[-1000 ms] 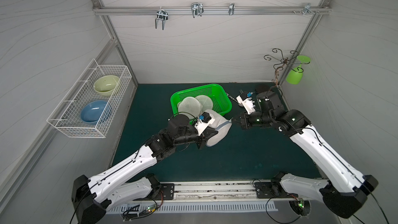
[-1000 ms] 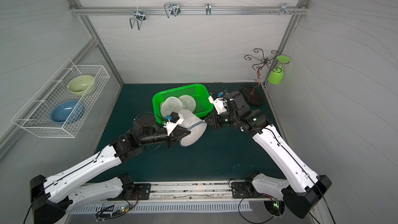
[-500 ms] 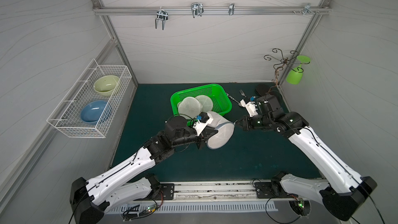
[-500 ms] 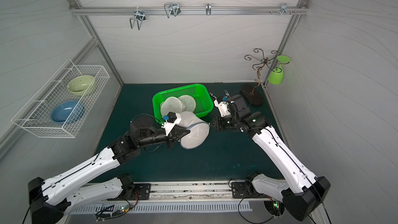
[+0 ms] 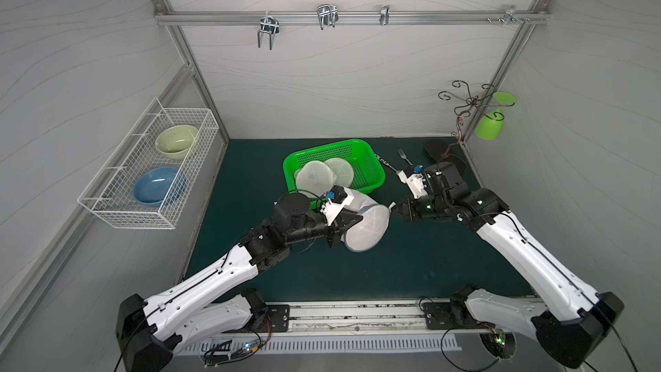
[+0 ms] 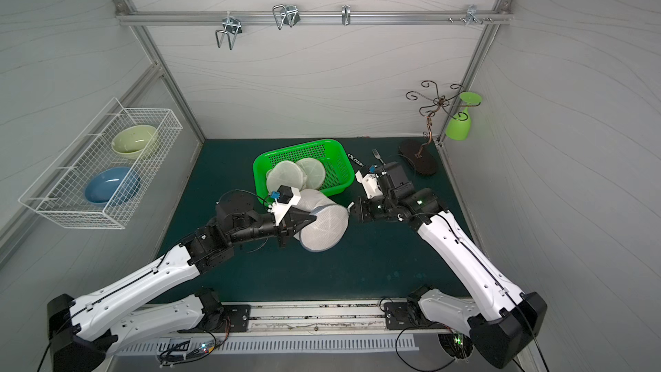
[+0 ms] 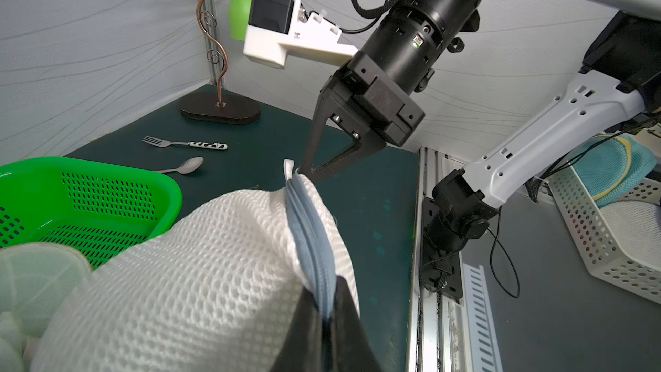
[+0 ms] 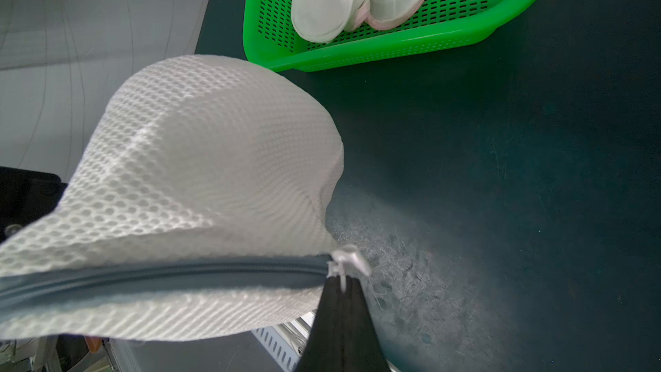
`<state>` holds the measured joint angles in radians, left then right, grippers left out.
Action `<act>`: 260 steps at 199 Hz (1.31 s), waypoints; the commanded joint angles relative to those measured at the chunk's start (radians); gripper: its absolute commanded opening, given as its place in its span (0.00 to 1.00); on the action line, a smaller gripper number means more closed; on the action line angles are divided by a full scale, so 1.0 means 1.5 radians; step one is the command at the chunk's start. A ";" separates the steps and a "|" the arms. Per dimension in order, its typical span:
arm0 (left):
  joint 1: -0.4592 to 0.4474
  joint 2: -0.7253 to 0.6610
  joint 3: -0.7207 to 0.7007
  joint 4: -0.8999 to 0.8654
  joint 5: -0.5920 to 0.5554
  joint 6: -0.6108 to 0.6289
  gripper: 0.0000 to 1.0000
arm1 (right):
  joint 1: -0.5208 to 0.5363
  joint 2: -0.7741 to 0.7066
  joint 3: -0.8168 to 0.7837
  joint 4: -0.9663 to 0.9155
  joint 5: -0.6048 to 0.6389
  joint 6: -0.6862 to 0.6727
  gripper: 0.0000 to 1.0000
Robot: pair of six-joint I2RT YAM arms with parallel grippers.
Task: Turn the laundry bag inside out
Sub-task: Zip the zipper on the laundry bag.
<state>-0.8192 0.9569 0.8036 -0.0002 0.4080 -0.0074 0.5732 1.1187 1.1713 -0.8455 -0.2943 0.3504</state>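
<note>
Status: early stage. The white honeycomb-mesh laundry bag (image 5: 368, 223) hangs between the two arms above the dark green mat (image 5: 411, 266), just in front of the green perforated plastic basket (image 5: 361, 159). I cannot tell whether its lower edge touches the mat.

The left gripper (image 7: 323, 316) is clenched on the seam carrying the blue-grey zipper (image 8: 161, 273). The right gripper (image 8: 341, 288) is clenched at the far end of that seam, pinching the small white pull tab (image 8: 348, 257).

The zipper reads as closed along every part I can see, and only the outer mesh face shows. In my judgement nothing of the inversion is done. Remaining steps are to open the zipper, reach inside, and push or pull the fabric through the mouth.

Surroundings:
- The basket holds round white mesh discs (image 5: 314, 178) and sits just behind the bag, limiting travel in that direction.
- A metal fork with a patterned handle (image 7: 179, 143) and a metal spoon (image 7: 186, 165) lie on the mat near the right arm.
- A copper wire stand (image 5: 461, 116) with a hanging green plastic goblet (image 5: 490, 127) occupies the far corner, well apart.
</note>
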 commanded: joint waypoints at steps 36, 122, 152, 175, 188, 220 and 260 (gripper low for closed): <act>0.001 0.009 -0.001 0.082 0.001 -0.061 0.00 | -0.037 -0.027 0.001 0.020 -0.023 0.009 0.45; 0.126 0.057 -0.096 0.396 0.111 -0.439 0.00 | -0.174 -0.171 -0.298 0.357 -0.397 0.159 0.75; 0.126 0.069 -0.115 0.478 0.093 -0.501 0.00 | -0.172 -0.159 -0.326 0.392 -0.398 0.177 0.77; 0.125 0.089 -0.118 0.523 0.099 -0.543 0.00 | -0.166 -0.126 -0.335 0.447 -0.399 0.212 0.77; 0.125 0.102 -0.119 0.555 0.105 -0.568 0.00 | -0.163 -0.109 -0.329 0.468 -0.403 0.232 0.77; 0.125 0.119 -0.123 0.601 0.103 -0.596 0.00 | -0.149 -0.087 -0.308 0.501 -0.425 0.263 0.72; 0.126 0.131 -0.129 0.631 0.102 -0.612 0.00 | -0.143 -0.084 -0.280 0.500 -0.418 0.275 0.53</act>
<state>-0.6312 1.1450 0.6086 0.8158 0.5442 -0.8932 0.3531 0.9943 0.7036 -0.1349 -0.9096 0.7376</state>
